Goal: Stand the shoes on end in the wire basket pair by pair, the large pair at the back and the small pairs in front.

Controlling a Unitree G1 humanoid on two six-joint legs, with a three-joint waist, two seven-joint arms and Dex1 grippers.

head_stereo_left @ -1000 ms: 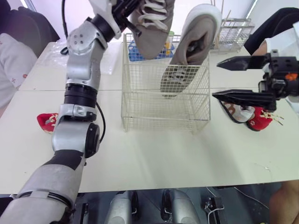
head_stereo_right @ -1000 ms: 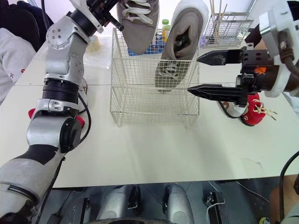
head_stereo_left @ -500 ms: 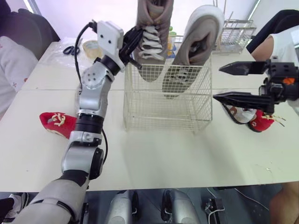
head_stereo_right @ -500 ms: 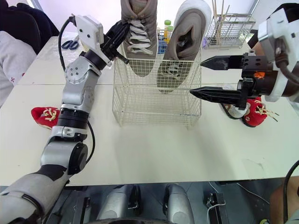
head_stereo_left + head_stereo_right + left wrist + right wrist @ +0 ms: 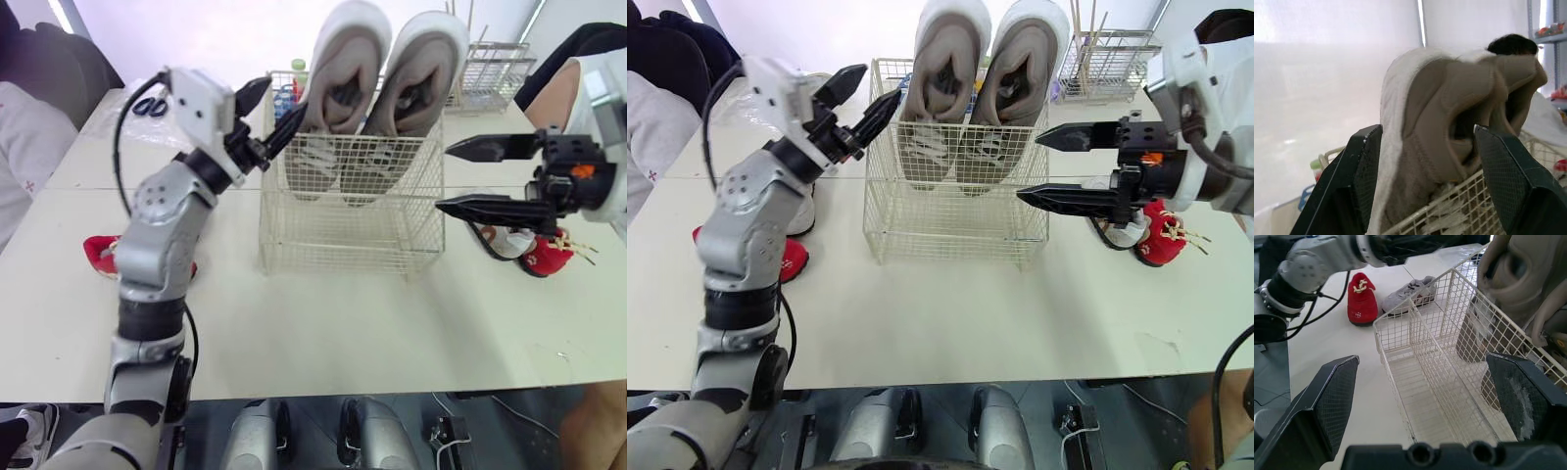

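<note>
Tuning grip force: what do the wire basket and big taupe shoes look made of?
Wire basket: thin metal wire grid, cream coating, likely paint or plastic dip. Large shoes: matte taupe suede-like or fabric uppers, padded collars, white soles that look rubbery; exact textile unclear.

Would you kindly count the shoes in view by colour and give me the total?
Large beige shoes, standing in the wire basket: 2
Red slippers, one on each side of the basket: 2
Small grey sneakers, one on each side of the basket: 2
Total: 6
</note>
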